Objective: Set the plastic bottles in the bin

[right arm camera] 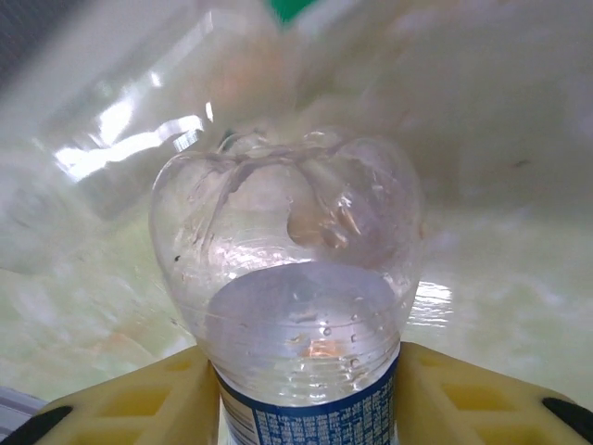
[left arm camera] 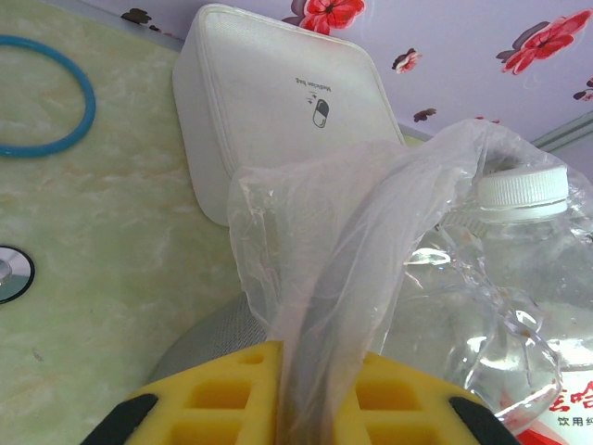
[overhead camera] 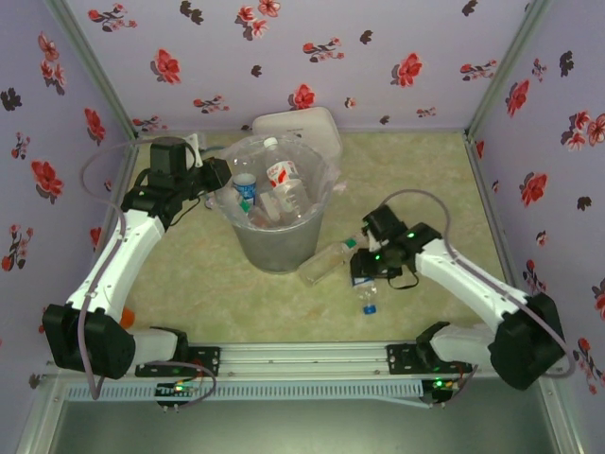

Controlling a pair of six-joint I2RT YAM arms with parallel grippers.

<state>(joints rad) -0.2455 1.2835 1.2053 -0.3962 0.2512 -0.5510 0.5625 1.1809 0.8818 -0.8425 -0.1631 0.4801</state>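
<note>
Left pincer (overhead camera: 216,182) (left arm camera: 310,389) is clenched on the rim of the bin (overhead camera: 274,241), with the crinkly clear bag liner (left arm camera: 315,232) pinched between its yellow fingers (left arm camera: 222,394). Just right of that pincer, inside the bin, is a white-cap bottle (left arm camera: 519,190) (overhead camera: 281,175) with a red-white label. More bottles (overhead camera: 248,194) are packed in beside it. Beyond the pincer, a white container (left arm camera: 278,111) (overhead camera: 307,128) sits behind the bin. A blue ring (left arm camera: 51,97) lies on the bench (left arm camera: 93,260), far left of the pincer.

Right pincer (overhead camera: 371,270) (right arm camera: 306,394) is grasping the blue-label bottle (right arm camera: 296,278) (overhead camera: 367,295). The bottle's body sits between both yellow fingers (right arm camera: 139,403) and touches each side. Its base points away from the wrist camera, and its blue cap points toward the near edge of the bench. The bottle is low at the bench, right of the bin and outside it. Just ahead-left of this pincer, a green-cap bottle (overhead camera: 326,263) lies flat on the bench beside the bin.
</note>
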